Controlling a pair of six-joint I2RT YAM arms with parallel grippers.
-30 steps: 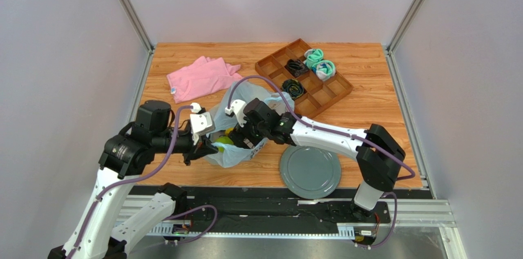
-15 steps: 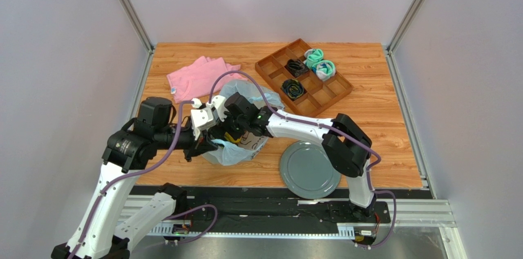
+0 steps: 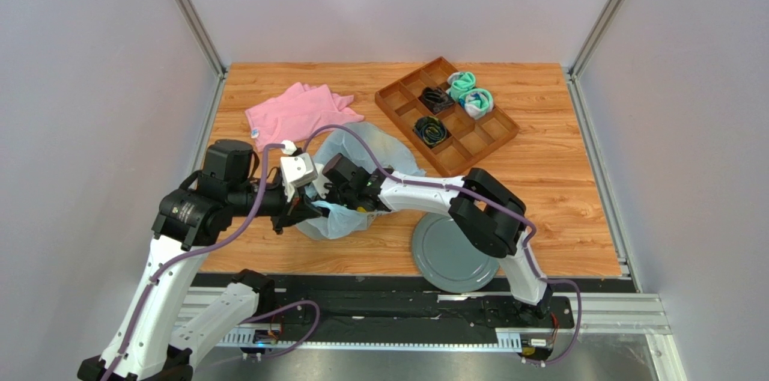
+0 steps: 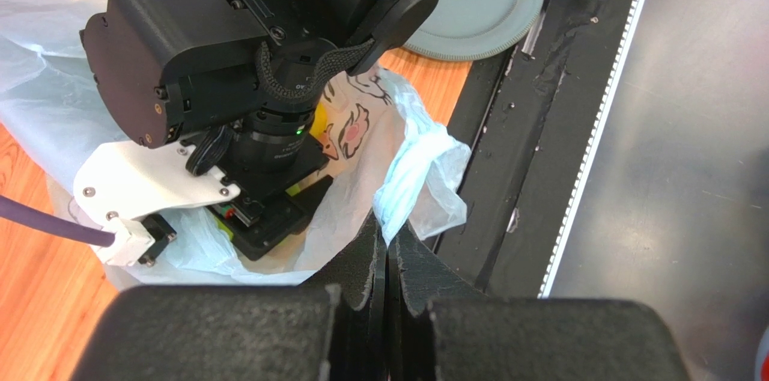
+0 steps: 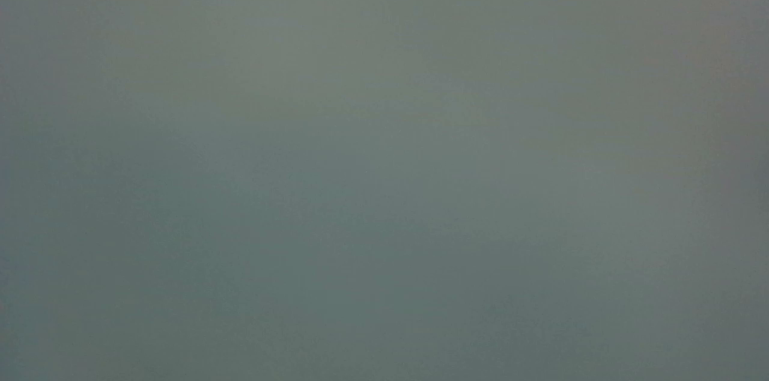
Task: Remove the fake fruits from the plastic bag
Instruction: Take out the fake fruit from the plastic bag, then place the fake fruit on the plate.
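Noted left gripper (image 4: 388,241) clamped on a pinched fold of the thin translucent pale-blue plastic bag (image 4: 411,178): soft, slippery, tear-prone. Just ahead, found right gripper (image 4: 266,223) plunged into the bag mouth; cannot tell its jaws. Expect light, hard, smooth fake fruits inside, partly seen; advise gripping across the middle.

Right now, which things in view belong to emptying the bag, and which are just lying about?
Job: thin pale-blue plastic bag; left claw, pinching the bag's rim; white right arm, reaching into the bag.
Lying about: crumpled pink cloth; brown wooden compartment tray; rolled teal and black socks in it; round grey plate.
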